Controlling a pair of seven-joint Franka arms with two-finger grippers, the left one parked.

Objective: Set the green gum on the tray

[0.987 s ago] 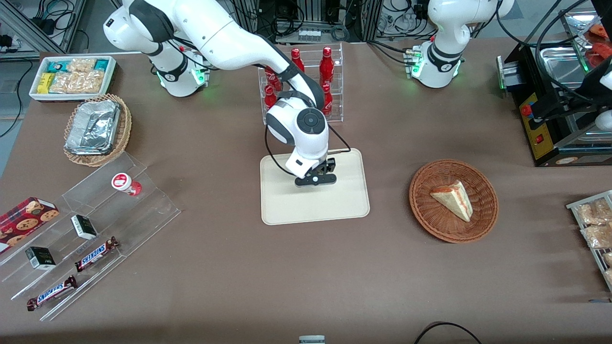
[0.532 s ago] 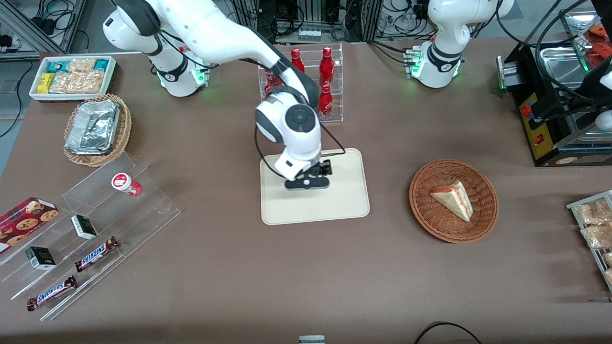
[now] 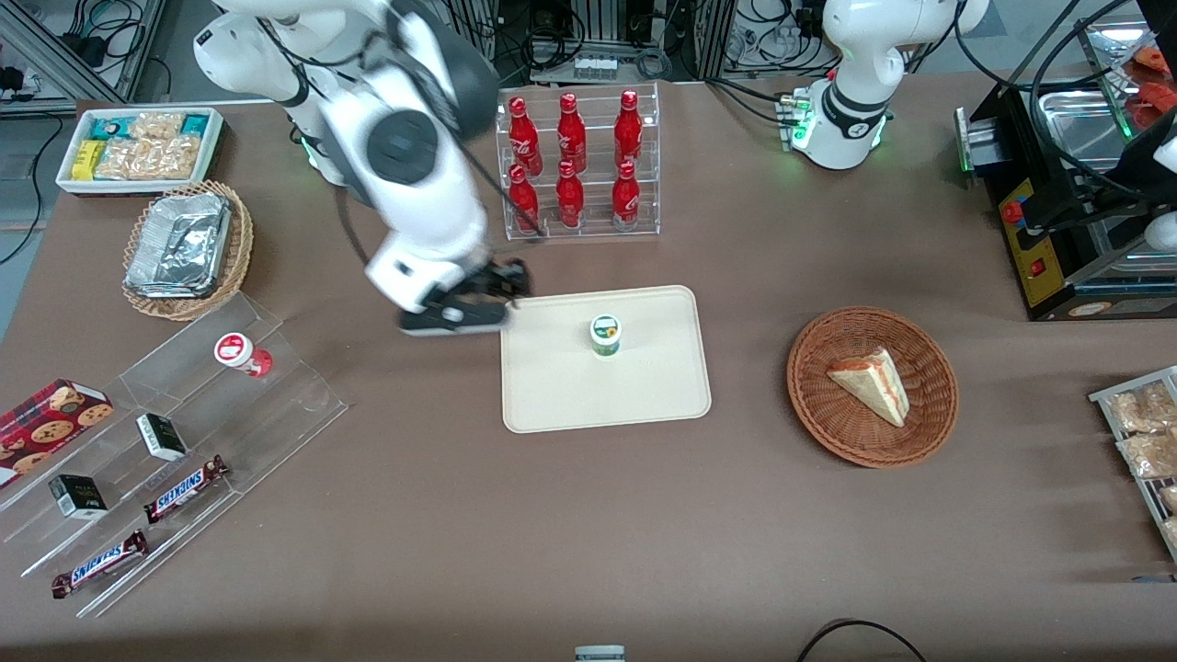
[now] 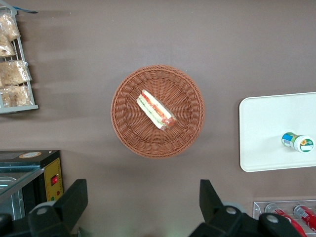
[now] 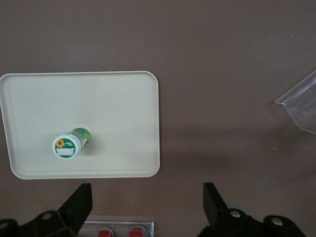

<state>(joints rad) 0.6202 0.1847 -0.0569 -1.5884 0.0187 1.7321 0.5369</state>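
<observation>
The green gum stands upright on the cream tray, white lid up, in the tray's half nearer the bottle rack. It also shows in the right wrist view on the tray, and in the left wrist view on the tray. My right gripper is open and empty, raised above the brown table just off the tray's edge, toward the working arm's end. Its fingers stand wide apart over bare table.
A clear rack of red bottles stands farther from the camera than the tray. A clear stepped display holds a red canister, snack bars and small boxes. A wicker basket with a sandwich lies toward the parked arm's end.
My gripper was low over the tray, hiding the gum. It has risen and swung off the tray toward the working arm's end, leaving the green gum standing on the tray.
</observation>
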